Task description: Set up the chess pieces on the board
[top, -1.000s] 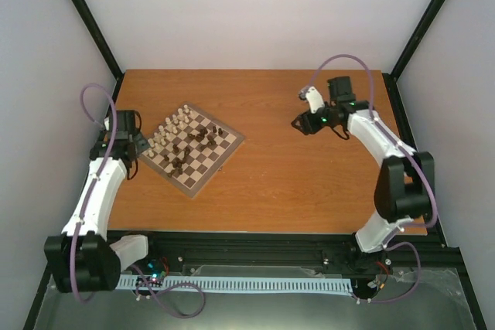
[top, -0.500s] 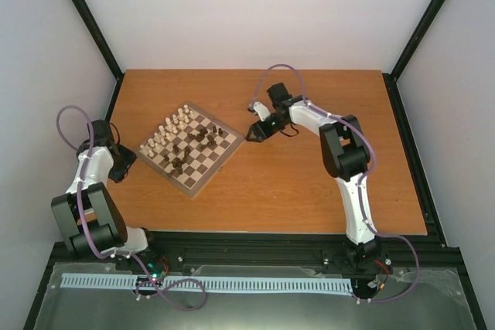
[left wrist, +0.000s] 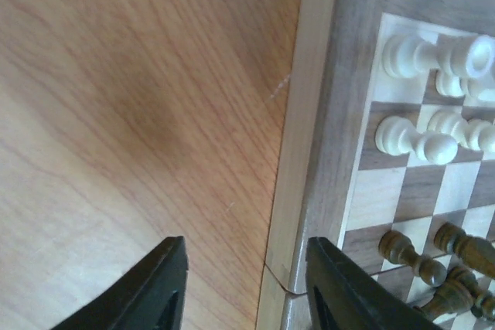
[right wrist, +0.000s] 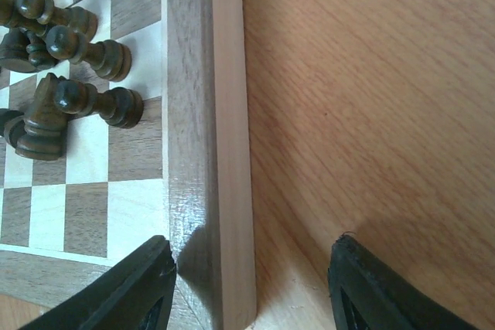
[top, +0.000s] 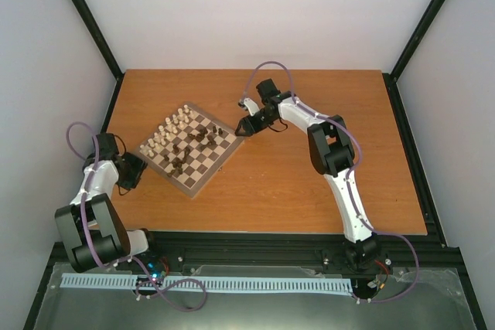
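Here's the flat, square, dark-and-cream checkered wooden board (top: 203, 168), sitting cornerwise out at 9 o'clock on the orange-brown wooden table (top: 309, 183). Every piece I can spot is on the squares. The tiny turned cream-white pieces (top: 172, 127) stand in what look like 2 tidy rows along the board's 11 o'clock edge, so that side reads as done or close to it. The tiny turned dark brown pieces (top: 193, 144) are another story. They're strung in a clump through the middle of the board, and the rows along the 5 o'clock edge are bare. By my reckoning about half the job is left: getting the dark set home. The exact piece order is too small to call.

Now the grippers. The left gripper (top: 130, 169) sits low at the board's 8 o'clock corner, jaws partly apart and nothing in them. In its wrist view the board's light border runs up between the fingers, with cream-white pieces at 2 o'clock and dark ones at 4 o'clock. The right gripper (top: 244, 127) is at the 3 o'clock corner, jaws spread wide and empty. The border passes between them, and the dark brown pieces are off at 10 o'clock. Neither gripper is over a piece. Both straddle the rim, and I can't tell whether either one touches it.
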You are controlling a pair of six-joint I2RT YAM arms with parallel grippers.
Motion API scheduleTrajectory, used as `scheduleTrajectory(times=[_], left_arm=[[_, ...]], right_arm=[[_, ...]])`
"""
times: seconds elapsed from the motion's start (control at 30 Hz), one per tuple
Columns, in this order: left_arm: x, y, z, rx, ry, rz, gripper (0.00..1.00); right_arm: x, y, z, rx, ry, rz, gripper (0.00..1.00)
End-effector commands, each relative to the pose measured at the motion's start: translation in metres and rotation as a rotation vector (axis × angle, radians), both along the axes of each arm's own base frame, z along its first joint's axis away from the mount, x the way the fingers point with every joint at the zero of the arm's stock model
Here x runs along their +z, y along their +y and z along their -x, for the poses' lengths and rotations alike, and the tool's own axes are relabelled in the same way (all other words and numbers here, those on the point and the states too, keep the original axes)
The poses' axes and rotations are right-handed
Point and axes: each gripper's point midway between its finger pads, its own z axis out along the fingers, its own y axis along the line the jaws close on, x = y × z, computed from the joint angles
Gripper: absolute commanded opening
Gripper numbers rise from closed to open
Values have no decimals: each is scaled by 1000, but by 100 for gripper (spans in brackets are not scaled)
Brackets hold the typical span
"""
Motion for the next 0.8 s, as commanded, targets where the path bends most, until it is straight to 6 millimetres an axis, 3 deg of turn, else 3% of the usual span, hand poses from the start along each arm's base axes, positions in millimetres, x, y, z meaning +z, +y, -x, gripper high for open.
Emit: scheduleTrajectory(times=[0.0, 0.77], left_arm=[[2, -12, -13, -24, -96, 71, 43], [-18, -34, -34, -77, -93, 92, 39]], right_arm=[[-9, 10, 13, 20, 48, 8, 54], [-37, 8, 32, 59, 128, 14, 47]])
